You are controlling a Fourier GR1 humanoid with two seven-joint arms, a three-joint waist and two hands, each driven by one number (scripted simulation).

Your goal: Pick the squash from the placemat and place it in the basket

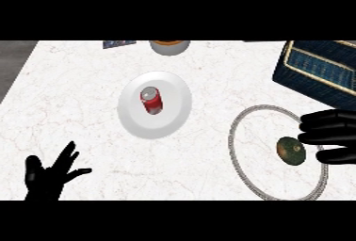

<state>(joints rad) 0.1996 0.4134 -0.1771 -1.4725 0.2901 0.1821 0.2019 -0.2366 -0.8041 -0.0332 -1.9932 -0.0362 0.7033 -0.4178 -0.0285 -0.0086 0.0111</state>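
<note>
A small dark green squash (pixel 290 150) lies on a round white placemat with a grey rim (pixel 240 160) at the right. My right hand (pixel 332 134) comes in from the right edge, its fingers pointing left just beside the squash and its thumb below; the fingers are straight and not closed round it. A dark blue basket with pale trim (pixel 316 70) stands at the upper right, behind the placemat. My left hand (pixel 49 176) rests open at the lower left, fingers up.
A white plate (pixel 173 117) holding a red can (pixel 151 100) sits in the middle of the marble counter. A bowl (pixel 170 46) and a dark flat item (pixel 119 44) lie at the far edge.
</note>
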